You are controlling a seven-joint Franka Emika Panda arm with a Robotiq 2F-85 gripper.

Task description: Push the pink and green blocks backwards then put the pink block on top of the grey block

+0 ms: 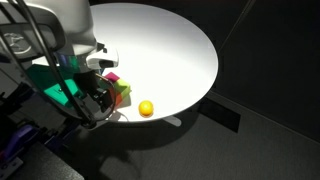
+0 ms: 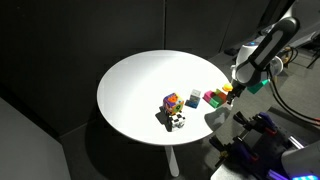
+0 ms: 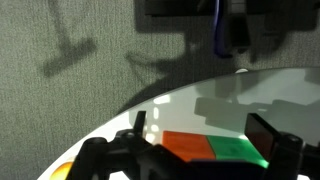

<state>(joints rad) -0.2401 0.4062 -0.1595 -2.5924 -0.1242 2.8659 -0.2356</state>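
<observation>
At the rim of the round white table (image 2: pixel 130 90) my gripper (image 2: pixel 236 87) hangs over a tight cluster of small cubes, jaws spread as wide as they go and holding nothing. In the wrist view my dark fingers (image 3: pixel 272 142) frame two cubes lying side by side and touching: an orange cube (image 3: pixel 180 147) and the green block (image 3: pixel 232 148). From there I cannot tell whether either finger touches them.

In an exterior view the pink block (image 1: pixel 112 78) sits at the top of that cluster, just beside the green block (image 1: pixel 124 91) — both close under my wrist. A yellow ball (image 1: pixel 146 108) rests a little apart from them, near the table's edge.

The grey block (image 2: pixel 193 97) stands on a blue block, near the cluster but not touching it, with nothing on top of it. On its other side, towards the middle of the table, lies a multicoloured toy cluster (image 2: pixel 175 117) — orange, dark and white parts jumbled together.
</observation>
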